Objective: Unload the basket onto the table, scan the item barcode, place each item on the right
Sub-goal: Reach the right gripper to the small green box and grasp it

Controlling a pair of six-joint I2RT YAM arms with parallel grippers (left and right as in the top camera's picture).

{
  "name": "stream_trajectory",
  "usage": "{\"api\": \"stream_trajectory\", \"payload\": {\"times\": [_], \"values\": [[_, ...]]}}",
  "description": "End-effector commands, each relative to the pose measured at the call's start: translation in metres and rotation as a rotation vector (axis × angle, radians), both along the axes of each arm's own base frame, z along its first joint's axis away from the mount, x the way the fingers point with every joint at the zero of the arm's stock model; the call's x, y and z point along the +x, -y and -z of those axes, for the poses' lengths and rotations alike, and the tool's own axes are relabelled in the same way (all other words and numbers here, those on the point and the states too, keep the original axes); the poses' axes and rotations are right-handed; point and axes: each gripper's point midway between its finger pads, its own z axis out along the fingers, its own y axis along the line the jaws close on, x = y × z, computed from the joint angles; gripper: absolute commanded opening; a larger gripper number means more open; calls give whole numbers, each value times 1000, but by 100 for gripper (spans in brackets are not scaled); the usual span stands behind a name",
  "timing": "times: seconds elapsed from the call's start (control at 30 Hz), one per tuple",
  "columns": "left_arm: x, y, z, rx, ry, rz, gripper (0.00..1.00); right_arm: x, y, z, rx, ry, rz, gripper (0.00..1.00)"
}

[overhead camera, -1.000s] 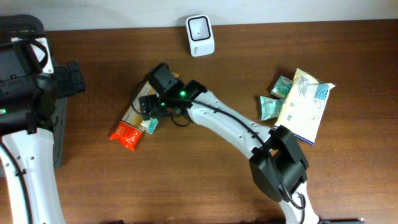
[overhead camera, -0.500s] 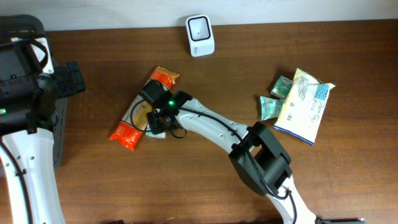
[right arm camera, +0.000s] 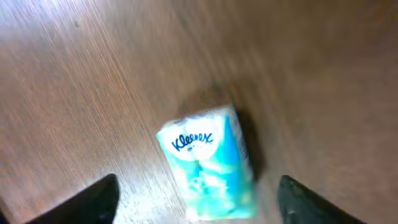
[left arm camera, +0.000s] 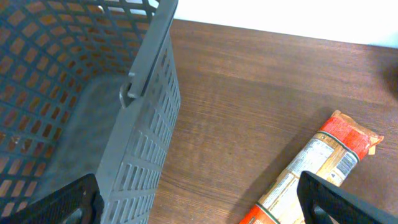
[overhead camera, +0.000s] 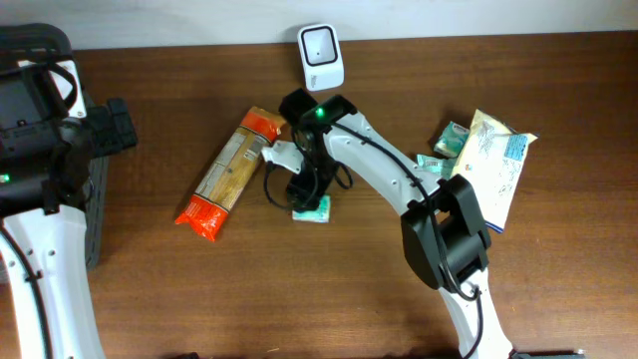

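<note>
A small blue-and-white Kleenex tissue pack point(right arm camera: 208, 162) lies flat on the wooden table, also seen mid-table in the overhead view as the tissue pack point(overhead camera: 312, 208). My right gripper point(right arm camera: 202, 205) hovers over it, open, with a gap between each finger and the pack. From above, the right gripper point(overhead camera: 303, 187) sits just over the pack's far side. The white scanner point(overhead camera: 321, 44) stands at the table's back edge. My left gripper point(left arm camera: 199, 205) is open and holds nothing, above the basket's edge at far left.
A long orange pasta packet point(overhead camera: 229, 175) lies left of the tissue pack, and its end point(left arm camera: 323, 158) shows beside the grey mesh basket point(left arm camera: 146, 118). Green packets point(overhead camera: 439, 160) and a white-yellow bag point(overhead camera: 488, 170) lie at the right.
The right gripper moved right, away from the pasta packet, bringing the tissue pack to mid-table. Its jaws closed and have opened again. The left arm has not moved.
</note>
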Motion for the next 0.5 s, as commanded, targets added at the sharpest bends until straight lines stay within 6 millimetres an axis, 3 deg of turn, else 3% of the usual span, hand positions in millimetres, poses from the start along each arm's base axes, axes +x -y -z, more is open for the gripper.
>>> {"api": "stream_trajectory", "payload": {"times": [0.0,0.03,0.07,0.1,0.13,0.2,0.3,0.47], "values": [[-1,-2,-6,2,16,-14,99,24,-13,-48,87,65,164,82],[-1,-2,-6,2,16,-14,99,33,-22,-50,110,17,398,71],[-1,-2,-5,2,16,-13,99,34,-25,-45,109,-25,519,58],[-1,-2,-5,2,16,-14,99,34,-28,-41,107,-51,597,51],[-1,-2,-6,2,16,-14,99,37,-28,-29,79,-58,720,35],[-1,-2,-6,2,16,-14,99,46,-15,2,-17,-3,941,20],[-1,-2,-6,2,16,-14,99,42,-10,28,-69,-1,986,9],[-1,-2,-6,2,16,-14,99,16,-5,53,-147,-35,959,4]]}}
